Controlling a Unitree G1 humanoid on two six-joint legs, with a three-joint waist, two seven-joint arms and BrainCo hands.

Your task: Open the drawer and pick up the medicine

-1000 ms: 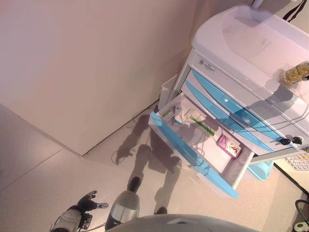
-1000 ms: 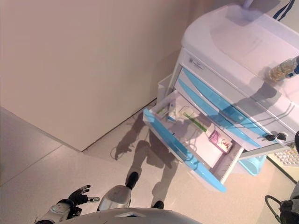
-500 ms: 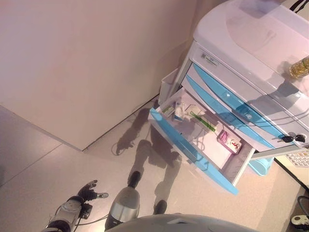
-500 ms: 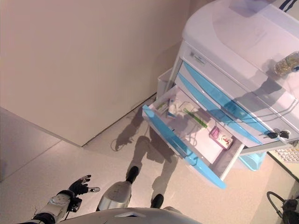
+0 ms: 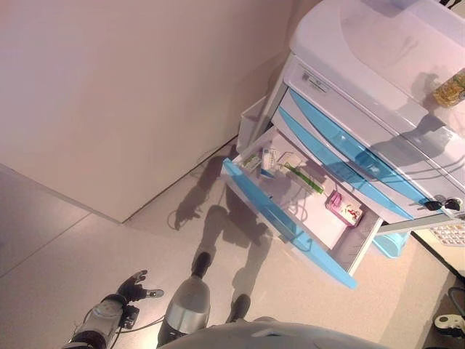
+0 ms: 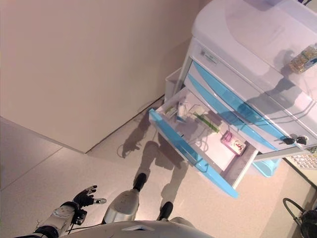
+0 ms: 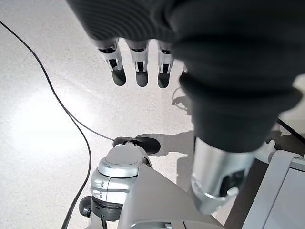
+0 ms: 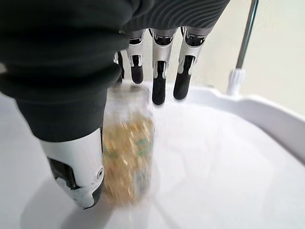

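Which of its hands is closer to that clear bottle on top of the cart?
The right hand: the bottle stands between its thumb and fingers atop the cart. The left hand hangs low over the floor, far from it.

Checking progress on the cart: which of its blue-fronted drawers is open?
The lowest drawer: pulled out, showing the boxes inside. The two drawers above are shut.

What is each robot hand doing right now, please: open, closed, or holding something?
Left robot hand: open, holding nothing, low over the floor.
Right robot hand: open, fingers straight, over the bottle on the cart top; not gripping it.
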